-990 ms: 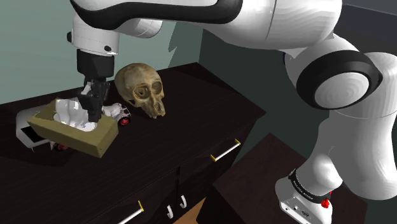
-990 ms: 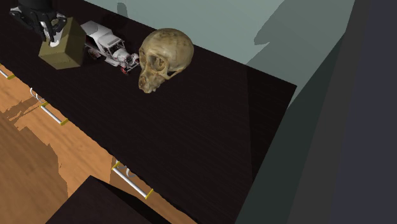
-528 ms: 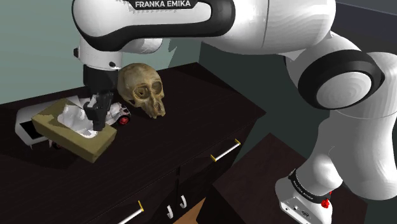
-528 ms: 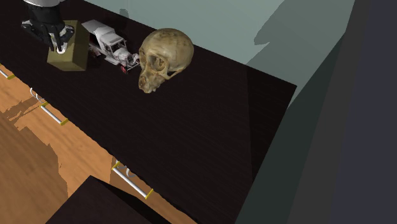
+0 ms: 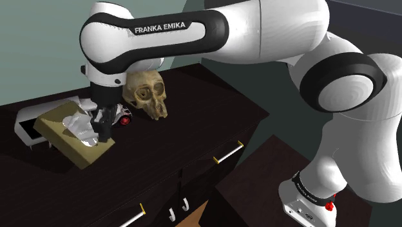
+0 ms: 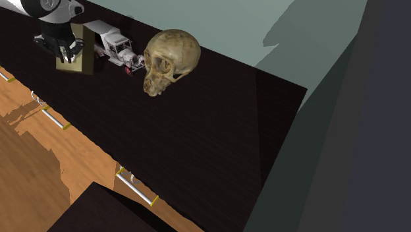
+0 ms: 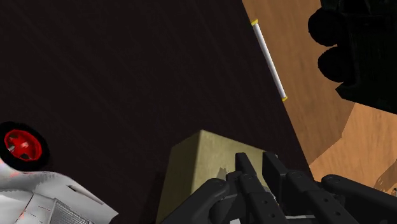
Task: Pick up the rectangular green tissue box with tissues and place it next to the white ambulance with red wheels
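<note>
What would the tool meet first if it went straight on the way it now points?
The olive tissue box that the tool clasps; beyond it, probably the dark cabinet top.

Dim scene, soft shadows on the teal wall, bright white arm

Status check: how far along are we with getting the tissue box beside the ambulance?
Nearly done: the olive tissue box is grasped and already alongside the white ambulance, near the skull. In hand: the hand grips the box, which looks at or just above the dark dresser top. Left: confirm it rests, open the fingers and withdraw.
</note>
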Controlling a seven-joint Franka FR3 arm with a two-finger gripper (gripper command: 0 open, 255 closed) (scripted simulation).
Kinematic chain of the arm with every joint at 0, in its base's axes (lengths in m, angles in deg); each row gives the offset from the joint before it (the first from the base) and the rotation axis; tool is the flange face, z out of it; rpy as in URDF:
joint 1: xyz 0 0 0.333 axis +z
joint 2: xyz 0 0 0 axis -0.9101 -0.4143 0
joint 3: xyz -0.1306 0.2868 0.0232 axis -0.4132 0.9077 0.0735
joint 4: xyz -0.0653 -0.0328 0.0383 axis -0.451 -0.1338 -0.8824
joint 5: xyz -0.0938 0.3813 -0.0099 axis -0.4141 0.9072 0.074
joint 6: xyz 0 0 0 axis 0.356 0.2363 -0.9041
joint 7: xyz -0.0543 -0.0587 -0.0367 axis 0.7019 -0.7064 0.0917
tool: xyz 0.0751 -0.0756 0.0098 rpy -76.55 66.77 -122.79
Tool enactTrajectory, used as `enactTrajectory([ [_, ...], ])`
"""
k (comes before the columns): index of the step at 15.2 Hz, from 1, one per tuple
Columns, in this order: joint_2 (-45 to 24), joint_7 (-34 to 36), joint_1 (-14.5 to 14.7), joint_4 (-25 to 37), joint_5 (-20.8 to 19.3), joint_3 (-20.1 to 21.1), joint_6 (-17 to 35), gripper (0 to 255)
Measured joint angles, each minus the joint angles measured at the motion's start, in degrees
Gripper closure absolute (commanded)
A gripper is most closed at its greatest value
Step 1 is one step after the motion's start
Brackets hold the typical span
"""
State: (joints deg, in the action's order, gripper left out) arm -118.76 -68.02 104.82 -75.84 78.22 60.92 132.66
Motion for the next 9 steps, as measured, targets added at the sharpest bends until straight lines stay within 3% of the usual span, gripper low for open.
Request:
enactTrajectory([
  [9,-1.39,-1.59,0.08,-2.62,0.6,0.19,3.73,255],
])
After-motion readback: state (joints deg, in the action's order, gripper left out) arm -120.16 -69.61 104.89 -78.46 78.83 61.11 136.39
